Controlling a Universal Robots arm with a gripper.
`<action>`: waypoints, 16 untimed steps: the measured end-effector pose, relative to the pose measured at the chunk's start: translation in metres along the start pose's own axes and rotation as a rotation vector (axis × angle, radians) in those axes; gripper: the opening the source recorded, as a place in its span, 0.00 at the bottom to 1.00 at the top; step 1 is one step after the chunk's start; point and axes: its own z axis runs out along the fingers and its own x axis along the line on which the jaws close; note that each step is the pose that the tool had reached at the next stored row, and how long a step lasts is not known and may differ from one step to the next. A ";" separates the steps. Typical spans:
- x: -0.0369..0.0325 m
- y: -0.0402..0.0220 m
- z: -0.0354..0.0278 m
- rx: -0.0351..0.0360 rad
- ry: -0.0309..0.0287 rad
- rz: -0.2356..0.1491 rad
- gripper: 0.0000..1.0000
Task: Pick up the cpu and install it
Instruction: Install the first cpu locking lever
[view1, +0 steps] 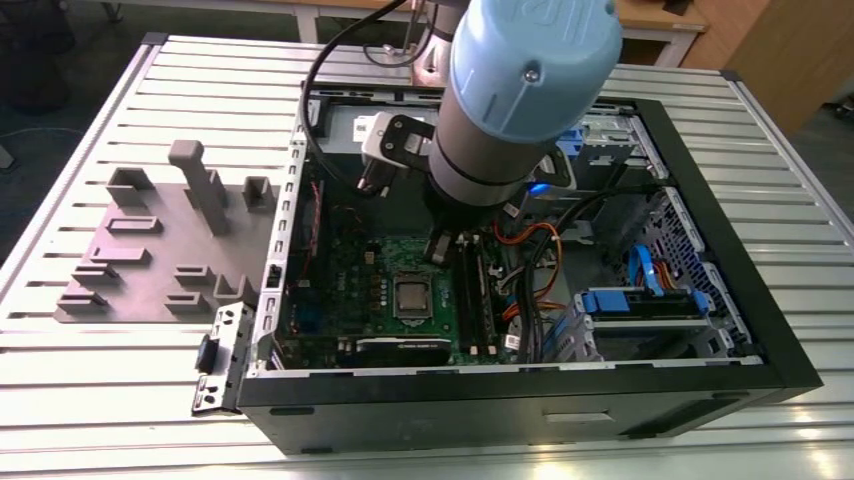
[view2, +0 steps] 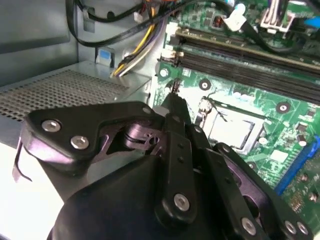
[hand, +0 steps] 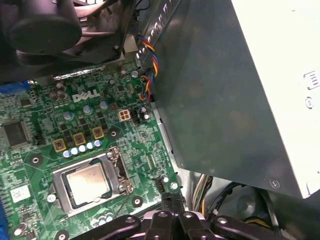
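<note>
cpu (hand: 89, 182) flat in socket (hand: 121, 172); tool (hand: 172, 199) pressed together, empty, hovering just beside socket. Guess: keep tool vertical, no side load on chip.

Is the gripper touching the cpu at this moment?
Apart. In the first wrist view a strip of green board separates the gripper from the cpu, which lies in its socket.

Bright glare on the desk (view1: 120, 400). Deep shadow inside the computer case (view1: 534, 405). Washed-out white beside the claw (view2: 175, 102) in the second wrist view.
</note>
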 end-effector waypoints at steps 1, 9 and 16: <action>-0.0001 0.0000 -0.0002 0.0010 0.0029 0.000 0.11; 0.0056 -0.0019 -0.0034 0.0059 0.0164 0.000 0.11; 0.0100 -0.0035 -0.0050 0.0066 0.0181 0.000 0.11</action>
